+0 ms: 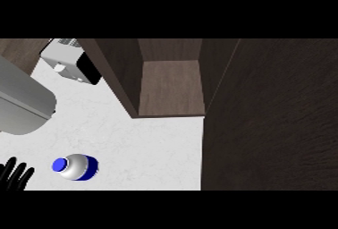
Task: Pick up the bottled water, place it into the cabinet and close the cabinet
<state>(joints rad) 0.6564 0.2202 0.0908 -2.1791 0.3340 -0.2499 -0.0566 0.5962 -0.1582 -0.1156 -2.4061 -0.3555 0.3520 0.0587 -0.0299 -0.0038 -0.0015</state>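
- We look down on a pale marbled counter (152, 147); a dark wooden cabinet (271, 134) fills its right side.
- Nearest us, at the lower left edge, our left hand (14, 176) rests with fingers spread and upright, holding nothing.
- Just beside it stands the bottled water (77, 167), blue cap towards us.
- Farther back, the cabinet's open compartment (170, 87) shows a wooden shelf; a white appliance (69, 60) sits at the far left.

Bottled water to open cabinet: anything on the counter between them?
No. In the head view, only bare white counter lies between the bottled water and the open cabinet. The left hand rests left of the bottle.
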